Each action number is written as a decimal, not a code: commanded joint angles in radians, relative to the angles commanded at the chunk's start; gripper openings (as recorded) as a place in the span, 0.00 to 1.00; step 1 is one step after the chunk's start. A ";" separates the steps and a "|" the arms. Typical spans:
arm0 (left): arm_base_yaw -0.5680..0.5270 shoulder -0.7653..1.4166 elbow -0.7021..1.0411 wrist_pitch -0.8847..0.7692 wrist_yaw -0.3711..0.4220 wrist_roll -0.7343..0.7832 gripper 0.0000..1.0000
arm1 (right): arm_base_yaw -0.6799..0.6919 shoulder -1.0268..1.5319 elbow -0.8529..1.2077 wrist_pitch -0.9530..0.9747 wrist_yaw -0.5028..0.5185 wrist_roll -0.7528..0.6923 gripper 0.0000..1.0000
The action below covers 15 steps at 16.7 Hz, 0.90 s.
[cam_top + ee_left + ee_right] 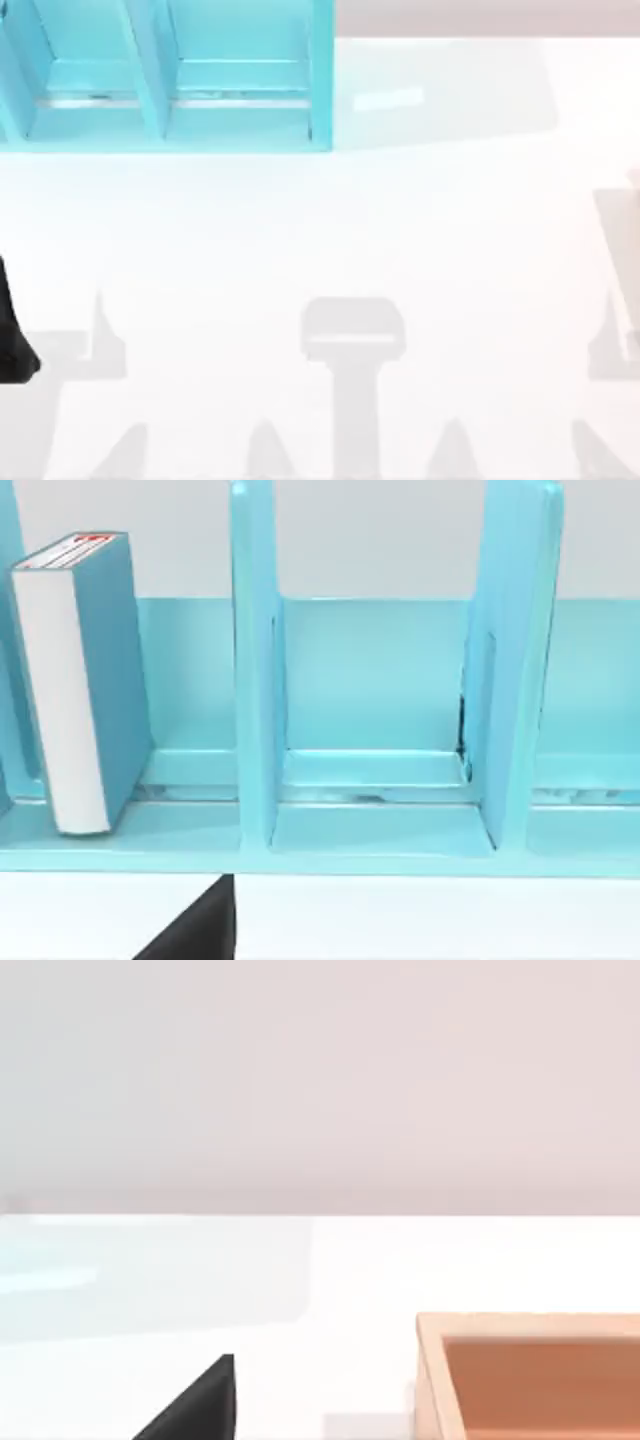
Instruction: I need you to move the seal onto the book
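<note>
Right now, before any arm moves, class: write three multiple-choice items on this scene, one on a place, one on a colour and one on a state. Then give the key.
1. Where is the book?
A. On the bare table
B. In a compartment of the shelf unit
C. In a gripper

2. What colour is the book's cover?
A. Teal-blue
B. Red
C. Black

3. How does the book sit?
A. Lying flat
B. Open, with its pages spread
C. Standing upright, closed

Key:
1 B: the left wrist view shows the book on the floor of a compartment of the shelf unit.
2 A: its cover is teal-blue beside white page edges.
3 C: it stands on end, taller than it is wide, with its covers shut.
</note>
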<state>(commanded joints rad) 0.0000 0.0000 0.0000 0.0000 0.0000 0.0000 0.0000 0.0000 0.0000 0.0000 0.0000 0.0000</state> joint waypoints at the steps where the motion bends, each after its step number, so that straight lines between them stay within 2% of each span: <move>1: 0.000 0.000 0.000 0.000 0.000 0.000 1.00 | 0.000 0.000 0.000 0.000 0.000 0.000 1.00; 5: 0.018 0.061 0.037 0.044 0.024 0.004 1.00 | 0.000 0.000 0.000 0.000 0.000 0.000 1.00; 8: 0.056 0.219 0.121 0.145 0.081 0.012 1.00 | 0.000 0.000 0.000 0.000 0.000 0.000 1.00; 11: 0.112 0.473 0.235 0.281 0.159 0.024 1.00 | 0.000 0.000 0.000 0.000 0.000 0.000 1.00; 15: 0.207 0.924 0.404 0.487 0.275 0.038 1.00 | 0.000 0.000 0.000 0.000 0.000 0.000 1.00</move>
<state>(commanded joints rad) 0.2067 0.9244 0.4044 0.4875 0.2755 0.0377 0.0000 0.0000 0.0000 0.0000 0.0000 0.0000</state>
